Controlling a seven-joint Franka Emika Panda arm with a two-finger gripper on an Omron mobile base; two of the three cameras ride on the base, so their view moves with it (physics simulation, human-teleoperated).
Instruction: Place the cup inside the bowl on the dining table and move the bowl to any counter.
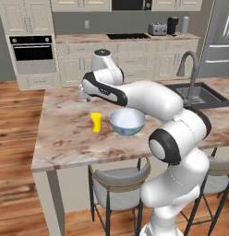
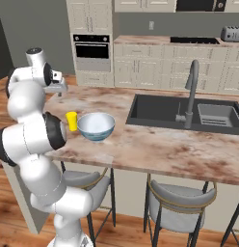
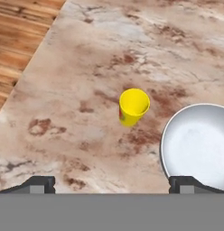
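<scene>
A wood-plank floor [image 1: 15, 120] runs under grey stools [image 2: 177, 205] with metal frames. Cream panelled cabinets [image 1: 130, 57] line the far grey wall [image 1: 75, 23], which carries a white outlet [image 1: 87, 23]. A black built-in oven [image 1: 32, 50] sits in a tall cabinet at the left. A dark sink [image 2: 179, 112] with a curved grey faucet [image 2: 191, 91] is set in the marbled stone. A toaster [image 1: 157, 29] stands on the back surface [image 1: 84, 38], beside a dark cooktop [image 1: 127, 35]. A steel fridge [image 1: 220, 37] stands at the right.
</scene>
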